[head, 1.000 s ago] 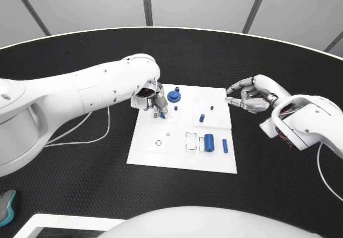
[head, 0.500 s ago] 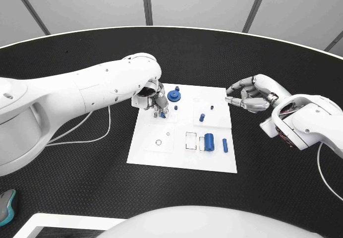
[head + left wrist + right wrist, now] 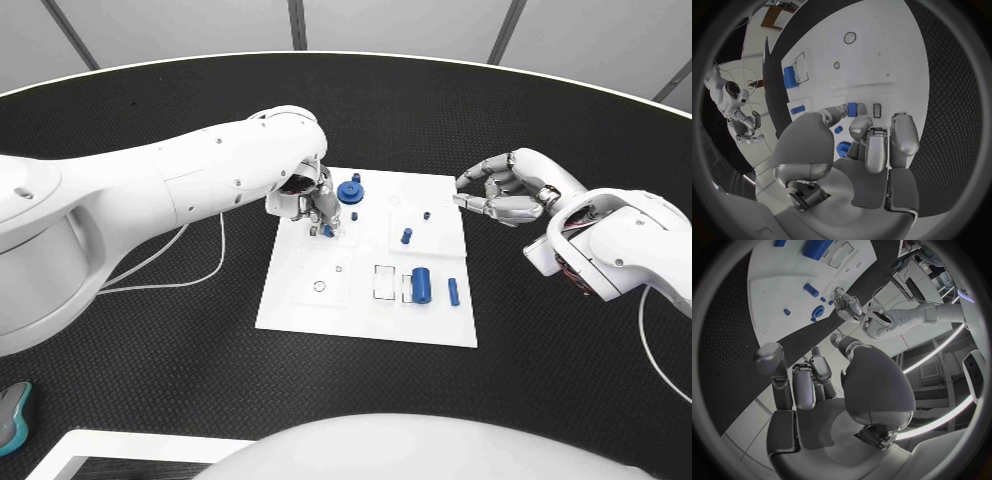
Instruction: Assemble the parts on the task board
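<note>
The white task board [image 3: 361, 310] lies mid-table. My left hand [image 3: 309, 203] hovers over its far left part and pinches a small blue piece [image 3: 327, 230] just above the board; the left wrist view shows that piece [image 3: 856, 109] between thumb and fingertip. Beside the hand stands a blue round knob [image 3: 351, 193]. Small pegs [image 3: 407, 237] stand mid-board, and a thick blue cylinder [image 3: 421, 286] and a slim one [image 3: 453, 292] lie near the right edge. My right hand [image 3: 505, 192] hangs off the board's right side, fingers half curled and apart, holding nothing.
A ring-shaped hole [image 3: 319, 288], a smaller hole [image 3: 339, 268] and a rectangular slot [image 3: 385, 283] sit on the board's near half. A white cable [image 3: 188, 272] runs over the black table on the left. A white tray corner [image 3: 87, 455] shows at the near left.
</note>
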`<state>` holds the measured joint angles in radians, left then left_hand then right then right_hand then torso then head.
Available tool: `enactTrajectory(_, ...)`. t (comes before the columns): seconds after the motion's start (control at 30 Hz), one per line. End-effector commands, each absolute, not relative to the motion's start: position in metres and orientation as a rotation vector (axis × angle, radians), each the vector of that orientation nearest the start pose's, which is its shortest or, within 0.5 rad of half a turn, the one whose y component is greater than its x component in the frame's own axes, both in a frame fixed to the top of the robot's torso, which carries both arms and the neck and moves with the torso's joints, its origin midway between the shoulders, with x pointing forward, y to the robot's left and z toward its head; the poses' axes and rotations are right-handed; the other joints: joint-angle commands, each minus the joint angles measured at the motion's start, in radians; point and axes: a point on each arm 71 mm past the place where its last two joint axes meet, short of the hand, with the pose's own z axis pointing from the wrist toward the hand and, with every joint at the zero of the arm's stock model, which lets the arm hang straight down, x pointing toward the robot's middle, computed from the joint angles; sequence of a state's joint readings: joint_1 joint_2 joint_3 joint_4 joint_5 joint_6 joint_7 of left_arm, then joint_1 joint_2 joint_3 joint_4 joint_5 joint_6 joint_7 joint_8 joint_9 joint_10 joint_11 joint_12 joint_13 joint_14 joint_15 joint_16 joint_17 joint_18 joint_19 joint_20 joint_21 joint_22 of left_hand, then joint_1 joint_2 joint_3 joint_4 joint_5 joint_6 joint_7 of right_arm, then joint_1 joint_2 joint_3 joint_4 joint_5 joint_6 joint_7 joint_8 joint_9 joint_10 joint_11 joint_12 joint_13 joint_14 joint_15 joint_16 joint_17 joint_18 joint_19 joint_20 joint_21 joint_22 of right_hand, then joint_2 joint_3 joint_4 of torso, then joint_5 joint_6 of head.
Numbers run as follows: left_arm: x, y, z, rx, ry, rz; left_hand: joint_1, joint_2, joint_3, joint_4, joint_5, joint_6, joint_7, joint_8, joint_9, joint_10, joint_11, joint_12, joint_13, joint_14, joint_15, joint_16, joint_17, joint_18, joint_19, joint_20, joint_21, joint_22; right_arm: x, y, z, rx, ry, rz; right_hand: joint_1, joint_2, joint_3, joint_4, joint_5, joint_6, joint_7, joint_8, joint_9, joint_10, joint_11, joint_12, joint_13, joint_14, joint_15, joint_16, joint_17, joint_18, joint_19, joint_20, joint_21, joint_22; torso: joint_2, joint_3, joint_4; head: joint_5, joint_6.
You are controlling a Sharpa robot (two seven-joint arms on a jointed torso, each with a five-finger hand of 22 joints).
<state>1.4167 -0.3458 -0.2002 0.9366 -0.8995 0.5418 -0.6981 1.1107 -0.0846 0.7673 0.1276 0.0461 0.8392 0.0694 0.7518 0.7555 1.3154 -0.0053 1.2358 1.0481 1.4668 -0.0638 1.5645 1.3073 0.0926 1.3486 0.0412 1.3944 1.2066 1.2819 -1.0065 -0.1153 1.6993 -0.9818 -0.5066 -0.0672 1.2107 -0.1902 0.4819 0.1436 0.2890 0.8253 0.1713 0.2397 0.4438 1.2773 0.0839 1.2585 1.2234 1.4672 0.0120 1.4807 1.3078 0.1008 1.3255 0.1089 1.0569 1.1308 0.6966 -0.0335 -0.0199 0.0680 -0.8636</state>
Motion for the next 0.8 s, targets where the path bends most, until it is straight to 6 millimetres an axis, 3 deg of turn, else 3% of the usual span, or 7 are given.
enactTrajectory(0.03, 0.5673, 0.1433, -0.1959, -0.06, 2.602, 0.059, 0.0, 0.01, 0.066, -0.071, 0.003, 0.009, -0.008, -0.002, 0.002, 0.001, -0.005, 0.001, -0.002, 0.103, -0.003, 0.004, 0.259, -0.015, 0.009, -0.002, 0.003, 0.001, 0.4587, -0.2391, -0.157, 0.336, 1.611, 0.835, 0.0, 0.001, -0.001, 0.006, 0.005, -0.007, -0.001, 0.004, -0.001, -0.002, -0.002, -0.004, 0.0, 0.06, -0.008, -0.002, 0.092, 0.015, 0.0, -0.003, -0.007, -0.001, 0.0, -0.0002, -0.0004, 0.0, 0.0)
enactTrajectory(0.23, 0.5691, 0.1435, -0.1956, -0.07, 2.593, 0.064, -0.01, 0.024, 0.058, -0.064, 0.003, 0.008, -0.008, 0.0, 0.003, 0.0, -0.006, 0.001, -0.002, 0.102, -0.004, 0.004, 0.258, -0.015, 0.008, -0.004, 0.002, 0.001, 0.4585, -0.2392, -0.1569, 0.336, 1.611, 0.835, 0.0, 0.001, -0.001, 0.006, 0.005, -0.007, -0.001, 0.004, -0.001, -0.002, -0.002, -0.004, 0.0, 0.06, -0.008, -0.002, 0.092, 0.015, 0.0, -0.003, -0.007, -0.001, 0.0, -0.0002, -0.0003, -0.001, -0.001)
enactTrajectory(0.8, 0.5727, 0.1414, -0.197, -0.077, 2.575, 0.084, -0.013, 0.026, 0.056, -0.063, 0.002, 0.007, -0.009, 0.0, 0.004, 0.001, -0.006, 0.002, -0.001, 0.102, -0.004, 0.002, 0.256, -0.015, 0.009, -0.004, 0.002, 0.001, 0.4584, -0.2388, -0.157, 0.336, 1.613, 0.835, 0.0, 0.001, -0.001, 0.006, 0.005, -0.007, -0.001, 0.004, -0.001, -0.002, -0.002, -0.004, 0.0, 0.06, -0.008, -0.002, 0.092, 0.015, 0.0, -0.003, -0.007, -0.001, -0.001, 0.0, -0.0005, -0.003, -0.002)
